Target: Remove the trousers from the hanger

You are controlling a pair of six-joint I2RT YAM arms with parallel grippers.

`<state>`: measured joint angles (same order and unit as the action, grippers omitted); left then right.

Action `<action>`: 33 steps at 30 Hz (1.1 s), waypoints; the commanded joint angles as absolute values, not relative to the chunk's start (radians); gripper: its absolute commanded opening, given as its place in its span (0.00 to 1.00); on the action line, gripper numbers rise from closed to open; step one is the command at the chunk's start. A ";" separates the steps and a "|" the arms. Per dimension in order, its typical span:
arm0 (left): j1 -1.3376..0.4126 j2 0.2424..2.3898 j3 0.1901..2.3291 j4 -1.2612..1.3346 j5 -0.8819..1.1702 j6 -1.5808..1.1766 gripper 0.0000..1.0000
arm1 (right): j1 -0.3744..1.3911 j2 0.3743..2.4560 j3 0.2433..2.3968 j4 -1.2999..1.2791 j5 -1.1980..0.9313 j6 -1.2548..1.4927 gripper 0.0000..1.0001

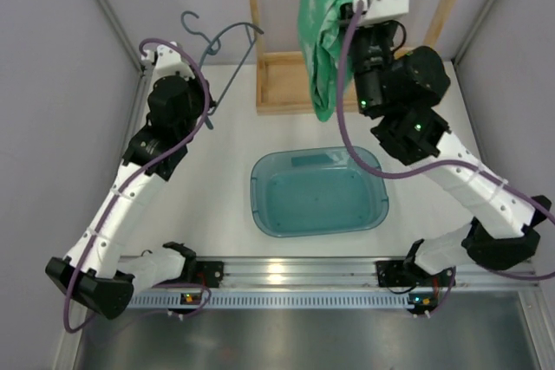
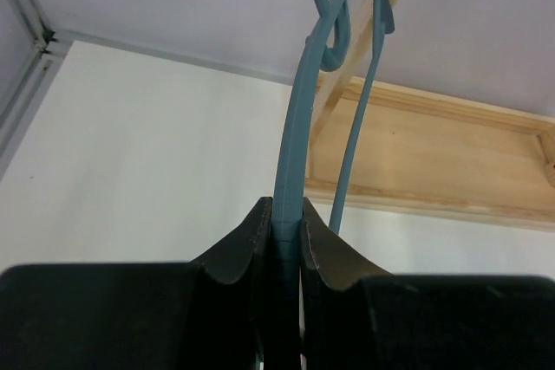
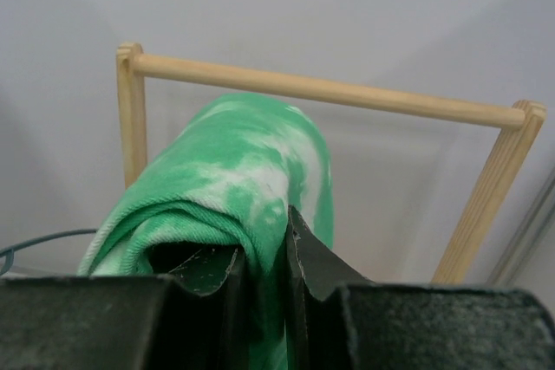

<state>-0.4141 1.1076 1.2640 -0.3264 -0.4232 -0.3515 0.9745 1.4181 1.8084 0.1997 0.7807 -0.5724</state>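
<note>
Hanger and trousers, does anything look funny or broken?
Nothing is broken or spilled. The hanger is off the rack: the left gripper pinches it, bare, in mid-air. The trousers dangle bunched from the right gripper, apart from it.

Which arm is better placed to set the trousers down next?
Right: the right gripper is shut on the trousers, hanging clear of the hanger just beyond the teal basin. The left gripper is shut on the hanger, farther away.

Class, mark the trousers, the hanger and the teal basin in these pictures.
the trousers [image 1: 321,41], top external view, on the hanging green cloth.
the hanger [image 2: 290,145], left wrist view, on its thick rod.
the teal basin [image 1: 258,204], top external view, on its left wall.
</note>
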 commanded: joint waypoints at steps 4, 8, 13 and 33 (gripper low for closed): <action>-0.310 1.043 1.266 -0.291 -0.505 -0.267 0.00 | 0.966 1.171 1.643 0.106 0.643 -0.488 0.00; -0.279 1.025 1.255 -0.290 -0.468 -0.255 0.00 | 0.968 1.022 1.522 -0.053 0.600 -0.407 0.00; -0.268 0.994 1.238 -0.291 -0.469 -0.222 0.00 | 0.973 0.921 1.445 -0.241 0.575 -0.338 0.00; -0.270 0.793 1.183 -0.402 -0.301 -0.230 0.00 | 0.976 0.727 1.186 -0.563 0.624 -0.343 0.00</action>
<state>-0.2745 0.8188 1.1557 -0.3847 -0.3508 -0.2295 0.9730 0.7433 1.1698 -0.6971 0.5270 -0.2794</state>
